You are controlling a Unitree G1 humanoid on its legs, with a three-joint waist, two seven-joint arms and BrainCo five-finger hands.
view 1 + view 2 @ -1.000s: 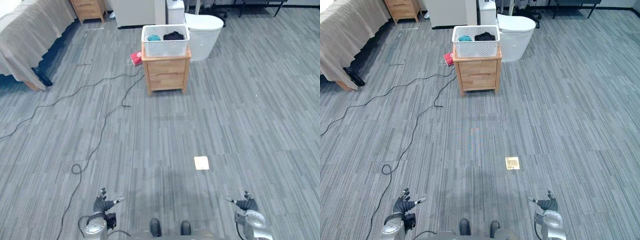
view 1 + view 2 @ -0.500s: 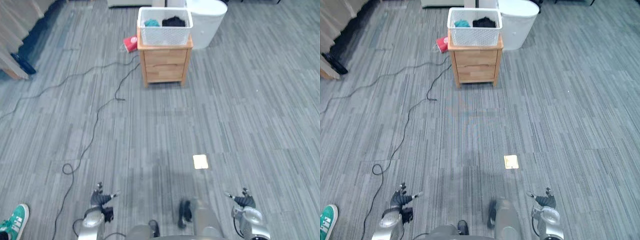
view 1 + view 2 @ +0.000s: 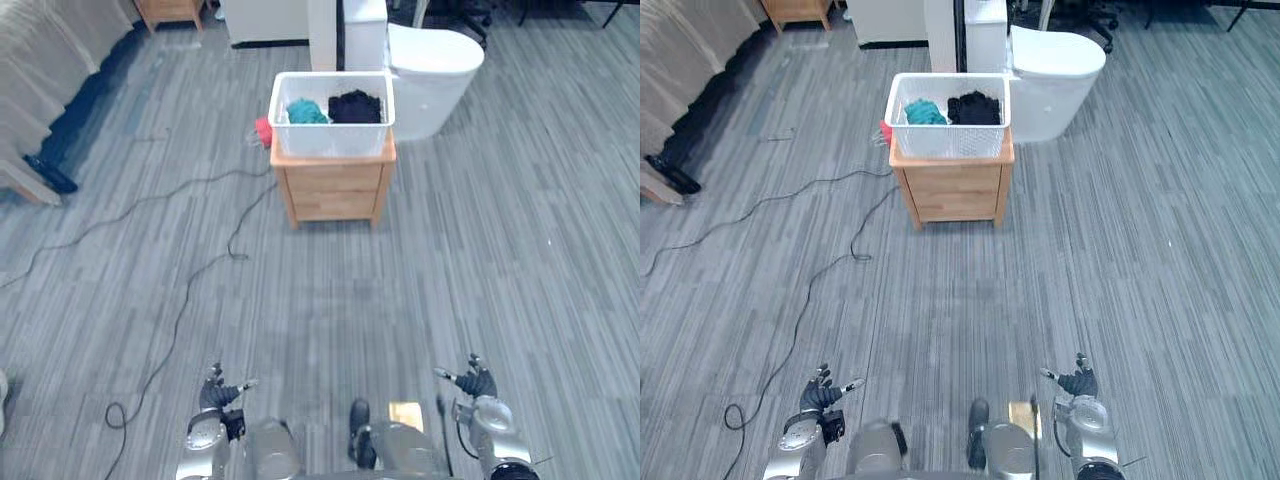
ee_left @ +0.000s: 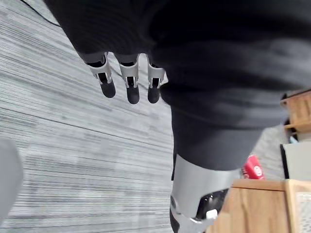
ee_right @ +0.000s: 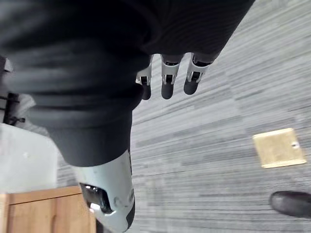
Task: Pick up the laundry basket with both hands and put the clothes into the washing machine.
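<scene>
A: Far left?
B: A bed (image 3: 40, 60) with a beige cover at the upper left edge, standing on a grey plank floor (image 3: 520, 250).
A: Left robot hand?
B: The left robot hand (image 3: 215, 393) is low at the bottom left, over bare floor and well apart from everything. Its fingers (image 4: 129, 87) are straight and apart, holding nothing.
A: Task thing?
B: The laundry basket (image 3: 331, 140) is white and perforated. It sits upright on a small wooden counter (image 3: 335, 192) with drawers, top centre, well ahead of both hands. Inside are a teal garment (image 3: 305, 111) in the left half and a black garment (image 3: 356, 105) in the right half. Can't tell if they touch.
A: Around it?
B: A red item (image 3: 263, 130) lies on the floor just beside the counter's rear left corner. A white rounded unit (image 3: 435, 75) stands just beside its right rear. Contact, cannot tell.
A: Right side?
B: A tan square plate (image 5: 278, 148) is set in the floor near the right robot hand (image 3: 477, 384), which hangs low at the bottom right. Its fingers (image 5: 166, 83) are straight and apart, nothing in them.
</scene>
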